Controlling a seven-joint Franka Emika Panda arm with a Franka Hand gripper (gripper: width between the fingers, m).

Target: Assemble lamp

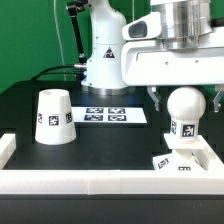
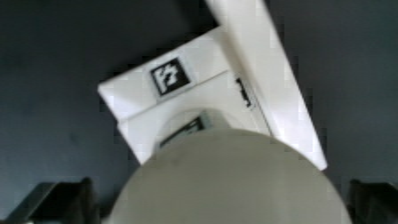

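Note:
The ball-shaped bulb (image 1: 185, 106) stands upright on its tagged neck on the small blocky base (image 1: 176, 162), at the exterior view's right by the rails. My gripper (image 1: 184, 98) is open, with one finger on each side of the ball and a gap at both sides. In the wrist view the bulb (image 2: 222, 175) fills the space between my gripper's (image 2: 217, 205) dark fingers (image 2: 61, 200), and the tagged base (image 2: 175, 82) shows beyond it. The cone-shaped shade (image 1: 53, 117) stands alone on the table at the exterior view's left, wide end down.
The marker board (image 1: 110, 115) lies flat at the middle back. White border rails run along the front (image 1: 100, 183), the left (image 1: 6, 148) and the right (image 1: 214, 160); one rail (image 2: 267, 60) shows beside the base. The robot's white pedestal (image 1: 105, 55) stands behind.

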